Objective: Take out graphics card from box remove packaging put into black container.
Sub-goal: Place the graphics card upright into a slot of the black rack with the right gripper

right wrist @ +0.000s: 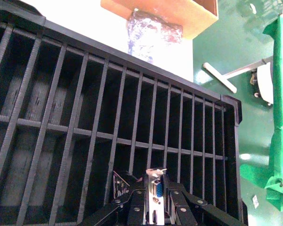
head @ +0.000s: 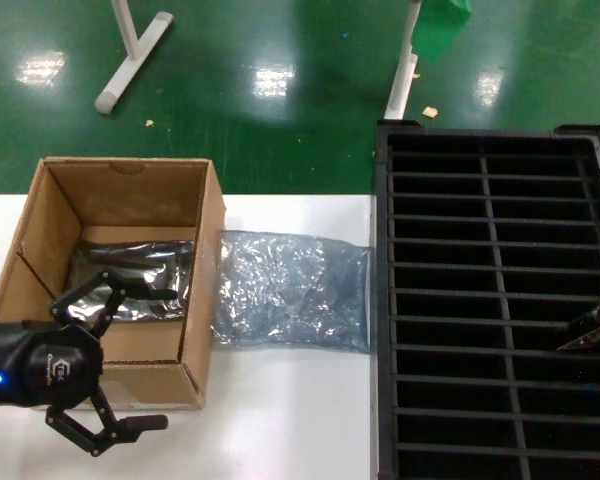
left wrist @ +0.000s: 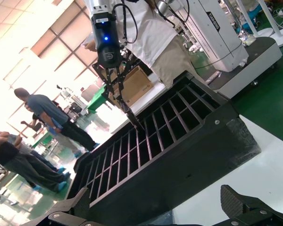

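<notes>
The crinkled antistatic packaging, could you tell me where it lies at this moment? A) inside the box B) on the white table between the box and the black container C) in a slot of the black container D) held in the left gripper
B: the packaging lies flat on the white table, between the box and the black container.

Right gripper (right wrist: 155, 207) fingers (right wrist: 132, 207) clamp graphics card (right wrist: 155, 190) above black container (right wrist: 85, 94) slots; packaging (right wrist: 153, 30) beside box (right wrist: 179, 12).

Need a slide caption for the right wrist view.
Right end effector holds a dark graphics card with silvery bracket above the large black slotted plastic crate.
</notes>
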`<control>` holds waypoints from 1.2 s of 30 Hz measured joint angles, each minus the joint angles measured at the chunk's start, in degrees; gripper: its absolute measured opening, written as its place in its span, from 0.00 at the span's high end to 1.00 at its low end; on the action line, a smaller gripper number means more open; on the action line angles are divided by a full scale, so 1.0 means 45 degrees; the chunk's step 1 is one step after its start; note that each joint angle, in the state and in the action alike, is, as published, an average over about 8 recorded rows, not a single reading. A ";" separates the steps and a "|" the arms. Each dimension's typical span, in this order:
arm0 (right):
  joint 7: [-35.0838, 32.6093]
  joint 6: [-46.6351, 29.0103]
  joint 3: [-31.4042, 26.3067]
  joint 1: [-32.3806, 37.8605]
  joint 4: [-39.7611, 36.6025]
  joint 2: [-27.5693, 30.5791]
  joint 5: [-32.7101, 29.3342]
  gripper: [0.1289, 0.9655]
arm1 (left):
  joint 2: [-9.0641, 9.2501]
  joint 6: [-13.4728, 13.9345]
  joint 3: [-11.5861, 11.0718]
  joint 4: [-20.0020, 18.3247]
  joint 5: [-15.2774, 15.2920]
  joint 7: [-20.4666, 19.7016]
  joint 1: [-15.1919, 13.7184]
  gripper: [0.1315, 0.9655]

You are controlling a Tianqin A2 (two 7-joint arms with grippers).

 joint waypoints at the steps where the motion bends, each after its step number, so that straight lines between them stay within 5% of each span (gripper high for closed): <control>1: 0.0018 0.0014 -0.0004 -0.0031 0.0000 -0.0036 -0.0053 0.92 | 0.0000 0.0000 0.0000 0.0000 0.0000 0.0000 0.0000 0.03; 36: 0.0245 -0.0293 -0.0499 0.0068 0.0000 -0.1184 -0.0976 0.92 | 0.0000 0.0000 -0.0002 0.0000 0.0002 -0.0001 0.0001 0.00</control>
